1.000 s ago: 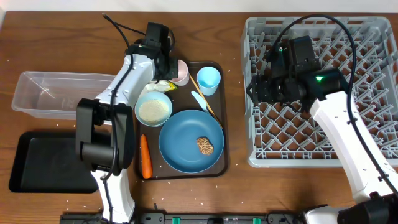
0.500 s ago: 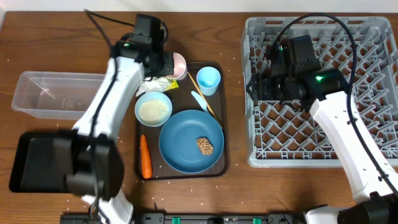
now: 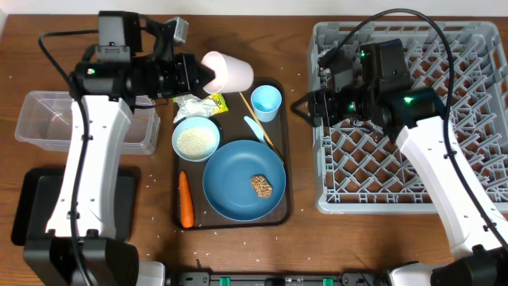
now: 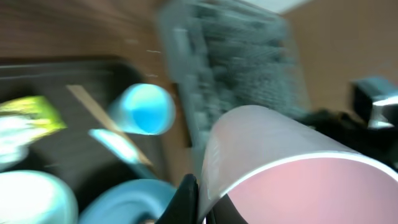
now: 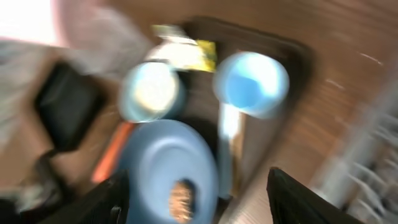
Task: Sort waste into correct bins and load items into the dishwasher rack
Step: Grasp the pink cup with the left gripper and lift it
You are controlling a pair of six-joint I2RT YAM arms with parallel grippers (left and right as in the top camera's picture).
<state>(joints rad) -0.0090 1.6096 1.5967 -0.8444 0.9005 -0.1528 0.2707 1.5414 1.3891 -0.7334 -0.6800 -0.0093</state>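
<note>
Now L gripper (image 3: 194,73) pinches pale pink cup (image 3: 230,71), tipped sideways; R gripper (image 5: 198,177) spread, empty.

I'm seeing a brown wood-grain tabletop (image 3: 349,246), a light-grey matt plastic dishwasher rack (image 3: 476,48) at right, a clear glossy plastic tub (image 3: 44,119) at left, a smooth matt pale pink cup (image 3: 230,71), and a crinkled, foil-like wrapper (image 3: 198,103).

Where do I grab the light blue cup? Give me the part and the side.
Probably pinch the light blue cup's rim from above, one finger inside, on the side toward the rack: it stands upright, mouth up, in the tray's far corner, and chopsticks and flat utensil crowd its other side.
</note>
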